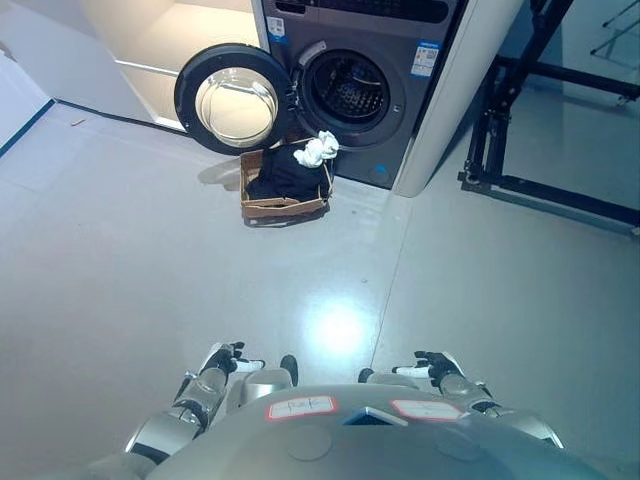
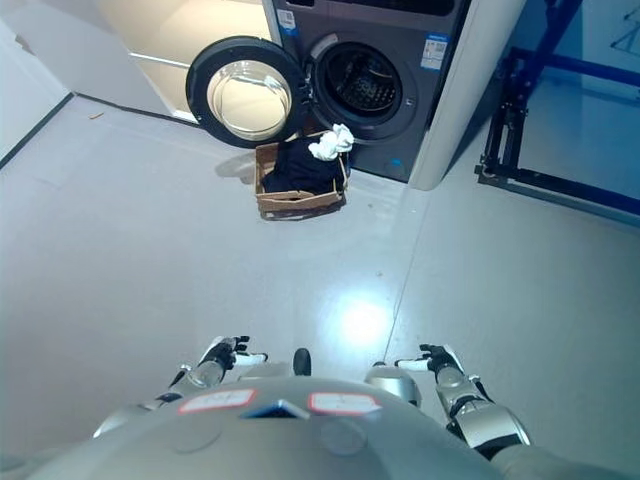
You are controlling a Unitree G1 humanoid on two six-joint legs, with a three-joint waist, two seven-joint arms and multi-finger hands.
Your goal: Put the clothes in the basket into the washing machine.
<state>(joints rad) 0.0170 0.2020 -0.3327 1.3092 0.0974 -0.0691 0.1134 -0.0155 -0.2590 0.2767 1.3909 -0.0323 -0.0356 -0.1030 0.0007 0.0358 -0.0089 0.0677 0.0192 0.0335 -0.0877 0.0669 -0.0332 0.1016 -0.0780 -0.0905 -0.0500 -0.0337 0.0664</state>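
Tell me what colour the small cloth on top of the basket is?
White. The small cloth lies on dark clothes in the basket; left eye view shows it best.

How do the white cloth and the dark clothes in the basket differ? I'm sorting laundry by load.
The white cloth is small and bunched; the dark clothes form a much larger heap. The white cloth sits on top at the back corner, nearest the washing machine, while the dark clothes fill most of the basket. Both lie in the same basket, and neither robot hand touches them.
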